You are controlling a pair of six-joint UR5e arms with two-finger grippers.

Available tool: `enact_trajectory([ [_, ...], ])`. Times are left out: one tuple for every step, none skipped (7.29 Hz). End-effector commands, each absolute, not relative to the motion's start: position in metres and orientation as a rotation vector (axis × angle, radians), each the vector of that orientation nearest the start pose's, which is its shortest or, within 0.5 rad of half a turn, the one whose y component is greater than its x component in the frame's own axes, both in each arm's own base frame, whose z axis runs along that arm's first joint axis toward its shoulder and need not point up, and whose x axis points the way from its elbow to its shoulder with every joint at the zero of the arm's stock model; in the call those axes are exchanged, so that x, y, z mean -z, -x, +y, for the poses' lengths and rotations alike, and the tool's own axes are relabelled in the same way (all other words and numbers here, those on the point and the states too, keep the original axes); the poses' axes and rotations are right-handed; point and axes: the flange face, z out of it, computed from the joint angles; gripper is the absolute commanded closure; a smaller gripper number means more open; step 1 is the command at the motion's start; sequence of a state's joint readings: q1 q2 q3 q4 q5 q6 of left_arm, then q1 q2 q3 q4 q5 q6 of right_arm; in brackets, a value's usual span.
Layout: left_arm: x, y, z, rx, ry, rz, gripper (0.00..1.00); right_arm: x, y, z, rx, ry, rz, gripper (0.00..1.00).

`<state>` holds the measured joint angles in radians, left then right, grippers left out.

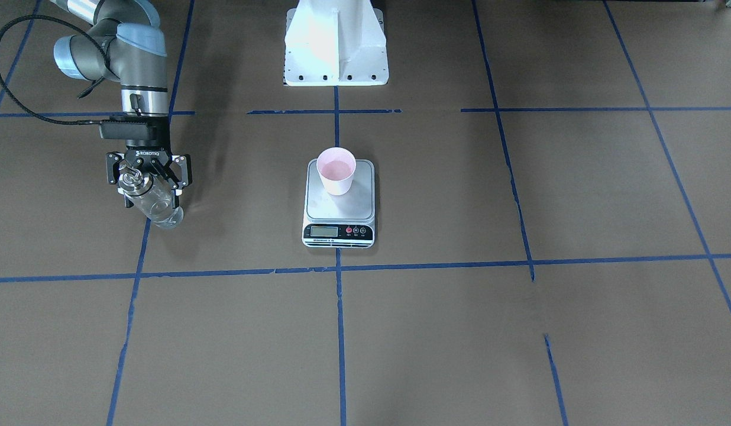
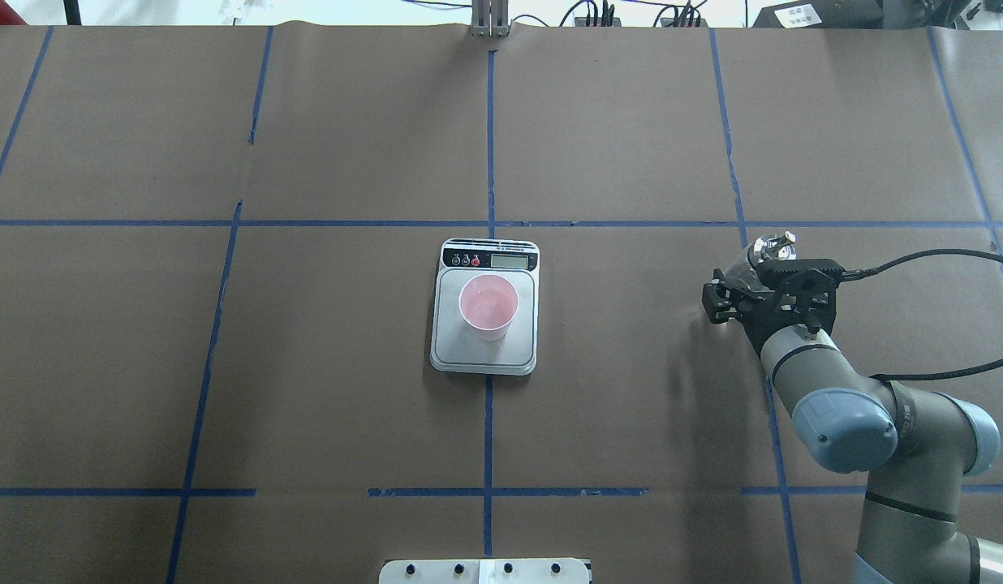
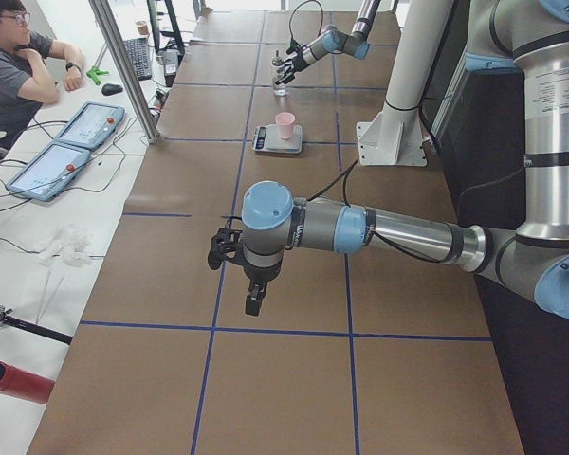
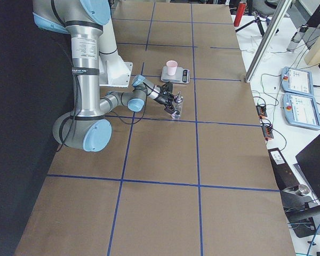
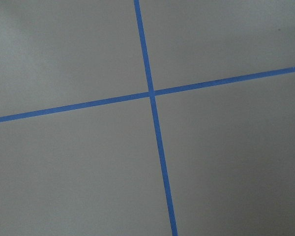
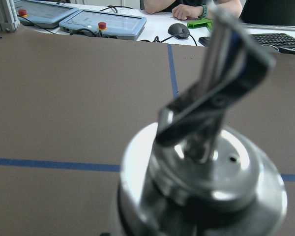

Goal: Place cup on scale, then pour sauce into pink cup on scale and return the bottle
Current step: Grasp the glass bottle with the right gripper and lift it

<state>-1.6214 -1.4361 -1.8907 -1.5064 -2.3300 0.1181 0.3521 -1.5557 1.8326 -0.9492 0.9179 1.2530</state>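
The pink cup [image 1: 336, 171] stands upright on the scale's silver platform [image 1: 361, 204] at mid table; its inside looks pale pink and wet. It also shows in the overhead view [image 2: 488, 304]. My right gripper [image 1: 154, 195] is closing on the upper part of the clear glass bottle [image 1: 159, 208]. The bottle is upright, with its base at or just above the table, well off to the scale's side. Its silver cap and spout fill the right wrist view [image 6: 201, 182]. My left gripper [image 3: 220, 251] shows only in the exterior left view, far from the scale; I cannot tell its state.
The white robot pedestal [image 1: 336, 47] stands behind the scale. Blue tape lines [image 5: 150, 93] grid the brown table. An operator [image 3: 19, 66] sits beyond the far edge with tablets [image 3: 76, 142] and cables.
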Motion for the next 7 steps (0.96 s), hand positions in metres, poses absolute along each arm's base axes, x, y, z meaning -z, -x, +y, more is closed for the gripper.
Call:
enact_trajectory([
  [-0.571,0.087,-0.432,-0.110,-0.179,0.746,0.00,-0.442,0.408,-0.359,-0.329,-0.871,-0.629,1.00],
  [-0.571,0.087,-0.432,-0.110,-0.179,0.746,0.00,-0.432,0.401,-0.362,-0.314,-0.889,-0.629,1.00],
  [-0.571,0.087,-0.432,-0.110,-0.179,0.746,0.00,-0.409,0.388,-0.362,-0.216,-0.939,-0.604,1.00],
  [-0.572,0.087,-0.432,-0.109,-0.176,0.747,0.00,-0.393,0.381,-0.366,-0.163,-0.974,-0.590,1.00],
  [-0.572,0.087,-0.432,-0.109,-0.176,0.747,0.00,-0.376,0.381,-0.376,-0.163,-0.983,-0.606,1.00],
  [-0.572,0.087,-0.432,-0.109,-0.176,0.748,0.00,-0.357,0.384,-0.388,-0.096,-0.999,-0.607,1.00],
  [-0.572,0.085,-0.432,-0.113,-0.176,0.748,0.00,-0.345,0.376,-0.401,-0.016,-1.050,-0.554,1.00],
])
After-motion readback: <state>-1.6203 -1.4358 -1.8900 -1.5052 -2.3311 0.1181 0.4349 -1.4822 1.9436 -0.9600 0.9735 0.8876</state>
